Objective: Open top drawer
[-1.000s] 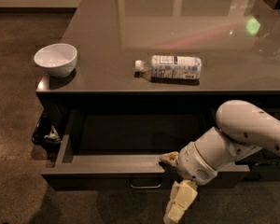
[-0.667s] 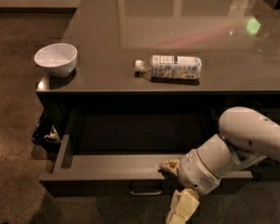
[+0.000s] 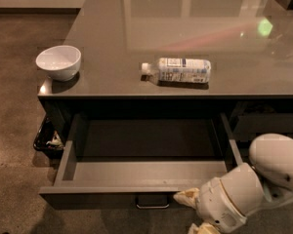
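The hand (image 3: 193, 212) sits low at the right end of the top drawer's (image 3: 136, 173) front, just to the right of its small loop handle (image 3: 152, 202) and not gripping it. Its two tan fingers (image 3: 185, 197) are spread apart with nothing pinched between them: the upper one lies against the upper edge of the drawer front, and the lower one shows only in part at the bottom edge of the view. Behind the hand, the white wrist and rounded arm (image 3: 276, 165) fill the space to the right of the drawer. The top drawer itself is pulled well out from under the table (image 3: 112, 79), its plain grey inside exposed and bare. Above the drawer, on the glossy dark tabletop, a clear plastic bottle (image 3: 178, 71) with a white cap and a printed label lies on its side, roughly over the drawer's middle. A white bowl (image 3: 58, 62) stands upright over the drawer's left end, near the table's front left corner. Left of the drawer, low by the floor (image 3: 14, 130), a dark container (image 3: 45, 141) holds something pale and crumpled.
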You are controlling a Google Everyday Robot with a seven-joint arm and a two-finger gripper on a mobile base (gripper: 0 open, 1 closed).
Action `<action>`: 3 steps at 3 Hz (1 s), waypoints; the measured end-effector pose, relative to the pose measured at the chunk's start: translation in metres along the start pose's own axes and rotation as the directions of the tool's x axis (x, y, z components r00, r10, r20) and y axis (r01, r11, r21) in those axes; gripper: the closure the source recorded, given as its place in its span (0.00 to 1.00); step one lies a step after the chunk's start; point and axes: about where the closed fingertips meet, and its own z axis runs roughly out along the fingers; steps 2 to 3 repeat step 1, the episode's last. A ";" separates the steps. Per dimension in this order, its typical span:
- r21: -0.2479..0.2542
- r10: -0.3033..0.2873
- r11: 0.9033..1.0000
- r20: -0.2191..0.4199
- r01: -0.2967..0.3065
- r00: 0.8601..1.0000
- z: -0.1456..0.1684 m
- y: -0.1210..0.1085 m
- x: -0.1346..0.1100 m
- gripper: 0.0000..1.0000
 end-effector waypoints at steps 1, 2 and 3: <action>0.000 -0.005 1.000 -0.002 0.005 1.000 0.000 -0.001 -0.002 0.00; 0.000 -0.005 1.000 -0.002 0.005 1.000 0.000 -0.001 -0.002 0.00; 0.000 -0.005 1.000 -0.002 0.005 1.000 0.000 -0.001 -0.002 0.00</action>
